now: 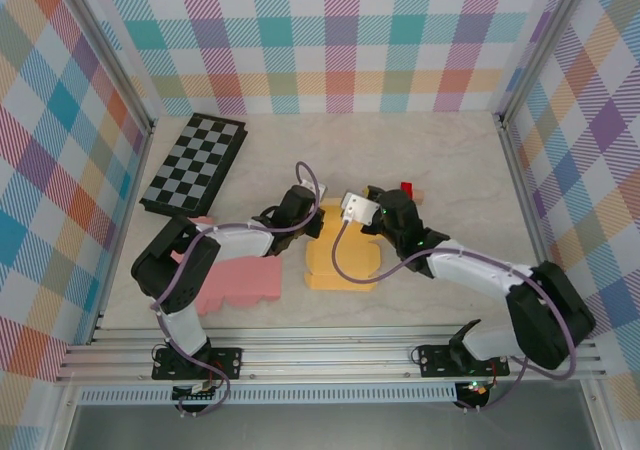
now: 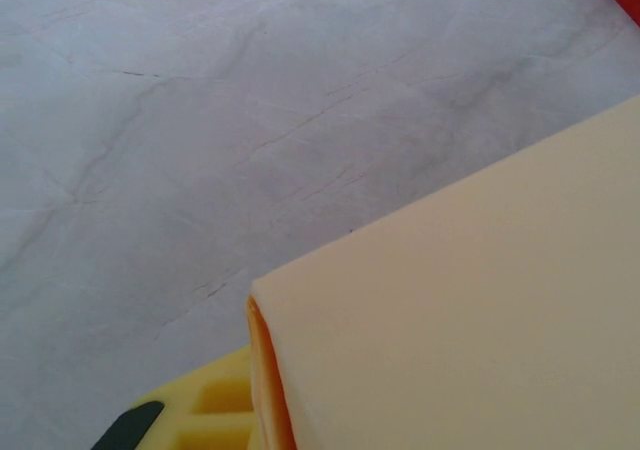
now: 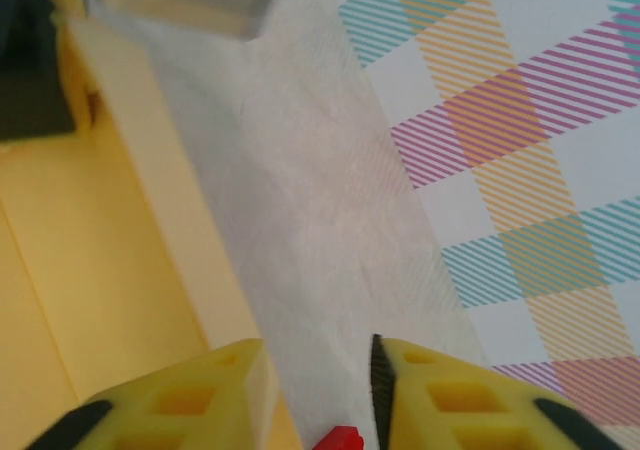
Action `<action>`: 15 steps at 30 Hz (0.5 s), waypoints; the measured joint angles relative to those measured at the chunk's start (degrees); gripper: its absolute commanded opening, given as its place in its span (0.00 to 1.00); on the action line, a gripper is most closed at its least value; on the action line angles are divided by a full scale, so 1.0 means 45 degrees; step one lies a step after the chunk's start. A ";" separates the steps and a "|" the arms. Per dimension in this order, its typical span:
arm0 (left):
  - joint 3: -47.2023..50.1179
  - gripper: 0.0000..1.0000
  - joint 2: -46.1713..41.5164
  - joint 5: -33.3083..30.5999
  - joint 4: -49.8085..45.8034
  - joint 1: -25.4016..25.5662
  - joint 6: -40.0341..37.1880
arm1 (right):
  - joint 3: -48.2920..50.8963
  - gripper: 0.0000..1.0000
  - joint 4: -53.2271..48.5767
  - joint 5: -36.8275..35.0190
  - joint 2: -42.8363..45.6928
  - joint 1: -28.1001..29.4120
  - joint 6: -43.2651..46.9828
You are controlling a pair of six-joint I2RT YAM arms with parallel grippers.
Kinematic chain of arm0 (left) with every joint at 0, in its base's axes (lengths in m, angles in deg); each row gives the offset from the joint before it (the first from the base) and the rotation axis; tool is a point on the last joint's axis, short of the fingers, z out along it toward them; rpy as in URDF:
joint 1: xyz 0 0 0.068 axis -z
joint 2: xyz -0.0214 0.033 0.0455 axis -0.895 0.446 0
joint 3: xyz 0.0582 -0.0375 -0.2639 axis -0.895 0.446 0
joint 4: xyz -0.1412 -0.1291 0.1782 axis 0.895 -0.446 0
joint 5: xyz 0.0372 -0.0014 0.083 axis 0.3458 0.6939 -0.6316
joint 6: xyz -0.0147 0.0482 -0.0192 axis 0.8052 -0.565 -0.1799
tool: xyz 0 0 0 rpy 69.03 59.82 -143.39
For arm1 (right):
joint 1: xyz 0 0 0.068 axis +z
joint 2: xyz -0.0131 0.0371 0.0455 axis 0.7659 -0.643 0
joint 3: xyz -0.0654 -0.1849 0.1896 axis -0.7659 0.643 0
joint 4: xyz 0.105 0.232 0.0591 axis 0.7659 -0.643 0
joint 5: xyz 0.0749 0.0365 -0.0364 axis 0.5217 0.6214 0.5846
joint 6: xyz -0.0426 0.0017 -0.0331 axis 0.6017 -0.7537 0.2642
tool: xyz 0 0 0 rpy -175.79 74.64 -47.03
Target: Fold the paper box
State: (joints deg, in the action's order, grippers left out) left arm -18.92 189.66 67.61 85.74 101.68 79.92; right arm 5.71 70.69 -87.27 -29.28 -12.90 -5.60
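Observation:
The yellow paper box (image 1: 340, 260) lies partly folded at the table's middle. My left gripper (image 1: 318, 213) is at its far left corner. In the left wrist view a raised cream flap (image 2: 470, 300) with an orange edge rests against one yellow finger (image 2: 205, 410) and hides the other finger. My right gripper (image 1: 378, 213) is at the box's far right corner. In the right wrist view that gripper (image 3: 315, 355) is open, with bare table between its fingers and the box wall (image 3: 150, 190) just to its left.
A pink paper sheet (image 1: 240, 282) lies left of the box, under the left arm. A folded checkerboard (image 1: 195, 162) sits at the back left. A small red block (image 1: 407, 187) (image 3: 343, 438) lies right behind the right gripper. Plaid walls (image 3: 520, 150) enclose the table.

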 measured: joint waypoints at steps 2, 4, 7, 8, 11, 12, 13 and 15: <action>0.0364 0.08 -0.0214 -0.0136 0.0306 0.0000 -0.0204 | -0.0612 0.44 -0.0913 0.0549 0.0525 -0.0384 -0.1321; 0.0733 0.08 -0.0476 -0.0170 0.0593 0.0000 -0.0418 | -0.1350 0.44 -0.1875 0.0962 0.0709 -0.0797 -0.2730; 0.1452 0.08 -0.0908 -0.0165 0.1321 0.0010 -0.0840 | -0.2812 0.45 -0.3575 0.1457 0.0350 -0.1292 -0.4779; 0.1705 0.08 -0.1015 -0.0175 0.1608 0.0044 -0.0981 | -0.3317 0.45 -0.4099 0.1583 0.0092 -0.1418 -0.5377; 0.2268 0.08 -0.1103 -0.0228 0.2487 0.0121 -0.1341 | -0.4376 0.45 -0.5144 0.2021 -0.0801 -0.1520 -0.6863; 0.2433 0.08 -0.1103 -0.0243 0.2807 0.0141 -0.1452 | -0.4532 0.45 -0.5416 0.2186 -0.1103 -0.1515 -0.7310; 0.2555 0.08 -0.1103 -0.0257 0.3050 0.0155 -0.1530 | -0.4595 0.45 -0.5615 0.2307 -0.1341 -0.1515 -0.7621; 0.2754 0.09 -0.1103 -0.0277 0.3507 0.0194 -0.1729 | -0.4619 0.45 -0.6130 0.2671 -0.1919 -0.1515 -0.8432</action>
State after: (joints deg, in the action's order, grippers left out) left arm -6.53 184.70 66.36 101.52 102.56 72.14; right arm -15.08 43.11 -75.25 -37.91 -19.72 -43.54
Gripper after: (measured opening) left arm 0.101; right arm 0.449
